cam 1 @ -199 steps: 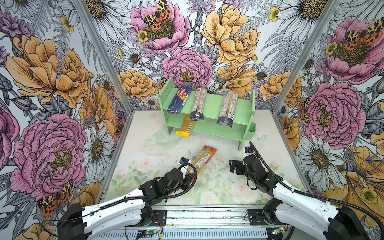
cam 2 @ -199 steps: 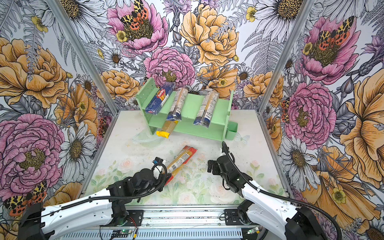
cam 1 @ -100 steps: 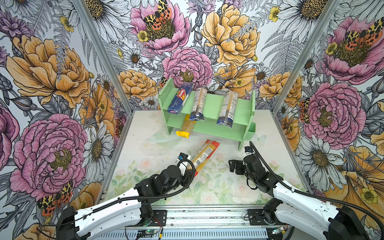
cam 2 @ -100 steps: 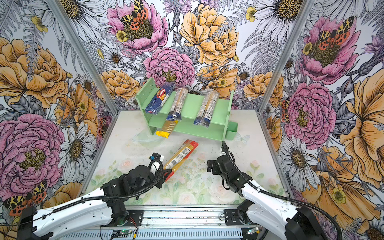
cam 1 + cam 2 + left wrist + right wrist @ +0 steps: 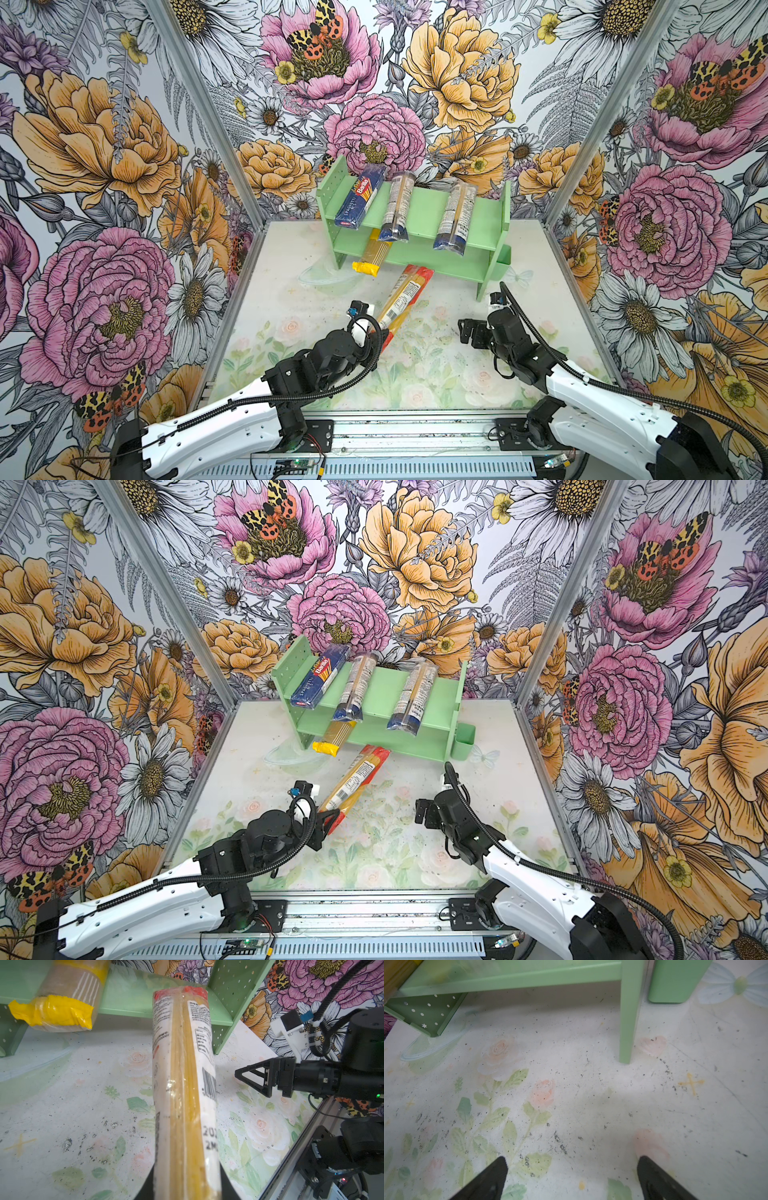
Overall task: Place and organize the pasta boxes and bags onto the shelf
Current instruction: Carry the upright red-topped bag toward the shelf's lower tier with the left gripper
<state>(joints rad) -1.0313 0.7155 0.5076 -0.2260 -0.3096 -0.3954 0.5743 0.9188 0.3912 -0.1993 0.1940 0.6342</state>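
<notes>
While the left gripper (image 5: 186, 1184) clamps the red-ended spaghetti bag (image 5: 184, 1084), its near end cropped between the jaws, the right gripper (image 5: 572, 1159) gapes empty.

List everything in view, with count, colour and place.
shelf: 1, mint green, back of table
side bin: 1, green, shelf's right end
Barilla box: 1, dark blue, top tier, left end
navy-ended bags: 2, clear, top tier, overhanging front
yellow bag: 1, yellow-ended, lower tier, sticking out front
red-ended bag: 1, clear, in left claw, far end by lower tier
left claw: 1, black, shut on red-ended bag
right claw: 1, black, open, empty, above table
</notes>
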